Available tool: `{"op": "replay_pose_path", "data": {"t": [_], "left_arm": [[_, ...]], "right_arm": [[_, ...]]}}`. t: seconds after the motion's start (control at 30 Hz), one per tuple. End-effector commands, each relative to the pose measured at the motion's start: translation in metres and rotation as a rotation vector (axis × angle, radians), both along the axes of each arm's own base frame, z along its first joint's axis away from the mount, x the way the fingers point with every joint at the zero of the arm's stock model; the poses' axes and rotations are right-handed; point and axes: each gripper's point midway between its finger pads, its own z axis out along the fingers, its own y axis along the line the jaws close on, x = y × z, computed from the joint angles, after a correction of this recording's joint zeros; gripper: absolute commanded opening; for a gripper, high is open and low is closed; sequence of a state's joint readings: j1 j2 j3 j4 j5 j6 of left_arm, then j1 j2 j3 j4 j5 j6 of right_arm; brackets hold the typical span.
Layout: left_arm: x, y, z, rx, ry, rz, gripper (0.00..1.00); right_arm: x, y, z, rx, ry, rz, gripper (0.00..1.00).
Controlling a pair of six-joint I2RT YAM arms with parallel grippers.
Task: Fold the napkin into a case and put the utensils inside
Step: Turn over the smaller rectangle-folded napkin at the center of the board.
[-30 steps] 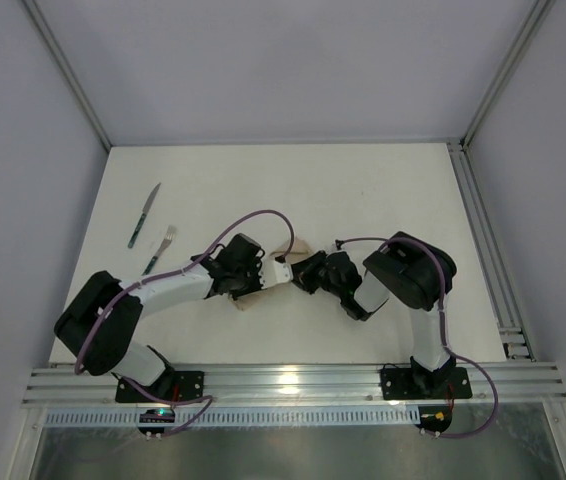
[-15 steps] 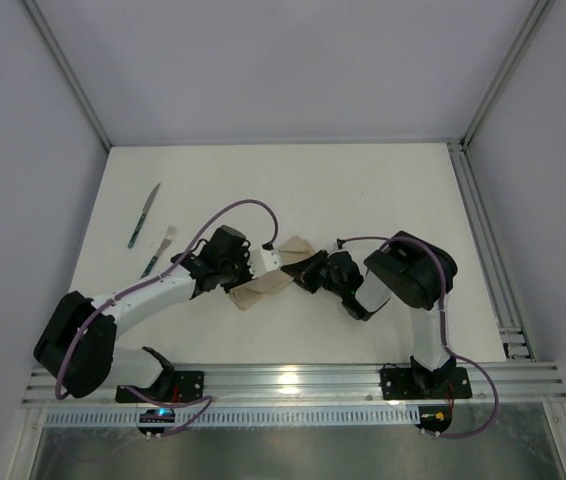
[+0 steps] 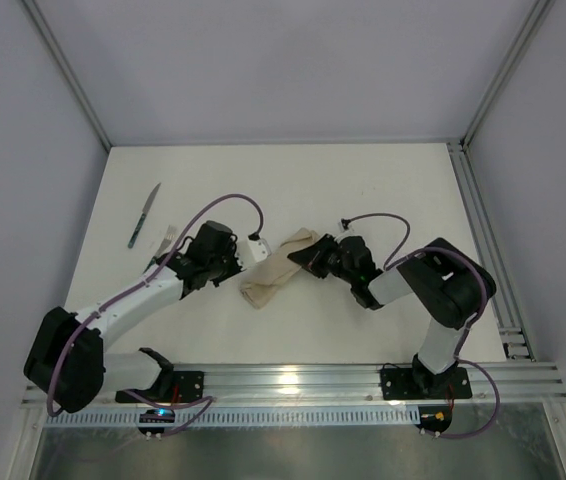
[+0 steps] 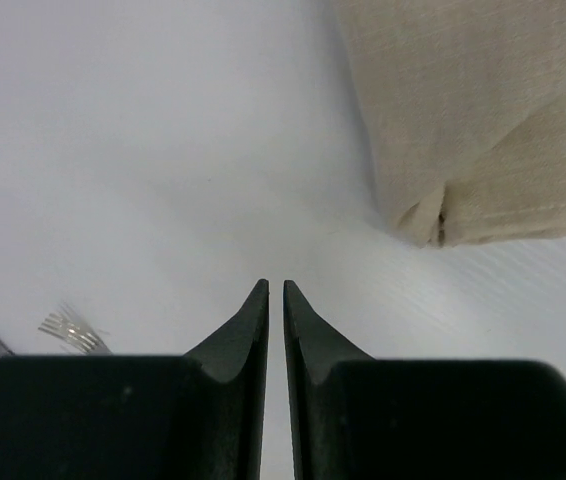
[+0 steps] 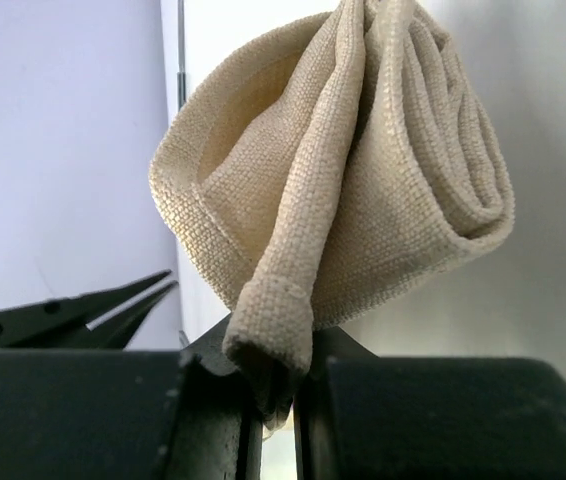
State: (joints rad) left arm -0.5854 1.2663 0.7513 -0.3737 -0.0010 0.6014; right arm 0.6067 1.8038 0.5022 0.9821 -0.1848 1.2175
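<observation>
Seen from above, the case (image 3: 276, 268) lies on the bench (image 3: 383, 190), with knife (image 3: 144, 215) and fork (image 3: 170, 235) well left of it; in the left wrist view the left claw (image 4: 274, 285) is almost closed and empty near the case's corner; in the right wrist view the right claw (image 5: 278, 385) pinches a fold of the case.

A white table (image 3: 363, 200) sits inside a booth of plain pale grey walls (image 3: 283, 60), which rise behind it and on both its sides and meet at slanting aluminium posts (image 3: 66, 70). Aluminium rails (image 3: 293, 380) run along the table's near and right edges. Light glints brightly on the near one.
</observation>
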Motion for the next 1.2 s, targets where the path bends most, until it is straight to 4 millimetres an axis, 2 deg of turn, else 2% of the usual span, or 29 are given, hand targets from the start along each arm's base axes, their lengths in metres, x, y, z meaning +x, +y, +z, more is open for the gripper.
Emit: {"op": "replay_pose_path", "data": {"t": [0.0, 0.03, 0.1, 0.23, 0.27, 0.3, 0.33, 0.4, 0.53, 0.57, 0.6, 0.77, 1.03, 1.17], "left_arm": [[0.01, 0.011, 0.025, -0.019, -0.061, 0.061, 0.11], [0.011, 0.014, 0.026, -0.018, -0.064, 0.07, 0.11], [0.01, 0.018, 0.029, -0.02, -0.073, 0.077, 0.11], [0.009, 0.023, 0.031, -0.022, -0.075, 0.09, 0.11], [0.009, 0.024, 0.031, -0.021, -0.076, 0.094, 0.11], [0.009, 0.026, 0.031, -0.021, -0.078, 0.096, 0.11], [0.009, 0.026, 0.031, -0.019, -0.079, 0.098, 0.11], [0.011, 0.03, 0.032, -0.012, -0.087, 0.109, 0.12], [0.015, 0.036, 0.038, -0.006, -0.107, 0.139, 0.12], [0.015, 0.036, 0.039, -0.009, -0.107, 0.145, 0.12], [0.016, 0.038, 0.04, -0.011, -0.108, 0.15, 0.12], [0.016, 0.039, 0.042, -0.01, -0.108, 0.16, 0.12], [0.019, 0.043, 0.046, -0.001, -0.128, 0.17, 0.13], [0.02, 0.045, 0.048, 0.01, -0.139, 0.174, 0.13]], "right_arm": [[0.006, 0.001, 0.026, -0.092, -0.142, 0.124, 0.04], [0.006, 0.001, 0.032, -0.107, -0.162, 0.143, 0.04], [0.006, -0.005, 0.029, -0.167, -0.158, 0.18, 0.04], [0.007, -0.017, 0.037, -0.257, -0.172, 0.25, 0.04], [0.015, -0.016, 0.057, -0.278, -0.223, 0.259, 0.04], [0.006, -0.023, 0.045, -0.345, -0.161, 0.295, 0.04], [0.006, -0.028, 0.045, -0.418, -0.2, 0.34, 0.04], [0.005, -0.035, 0.053, -0.483, -0.19, 0.393, 0.04], [0.0, -0.057, 0.054, -0.55, -0.161, 0.48, 0.04], [0.006, -0.062, 0.061, -0.584, -0.196, 0.495, 0.04], [-0.001, -0.071, 0.052, -0.618, -0.142, 0.526, 0.04], [-0.001, -0.102, 0.05, -0.81, -0.09, 0.595, 0.04], [0.012, -0.162, 0.059, -1.153, -0.012, 0.541, 0.04], [0.011, -0.199, 0.053, -1.347, 0.091, 0.531, 0.04]]}}
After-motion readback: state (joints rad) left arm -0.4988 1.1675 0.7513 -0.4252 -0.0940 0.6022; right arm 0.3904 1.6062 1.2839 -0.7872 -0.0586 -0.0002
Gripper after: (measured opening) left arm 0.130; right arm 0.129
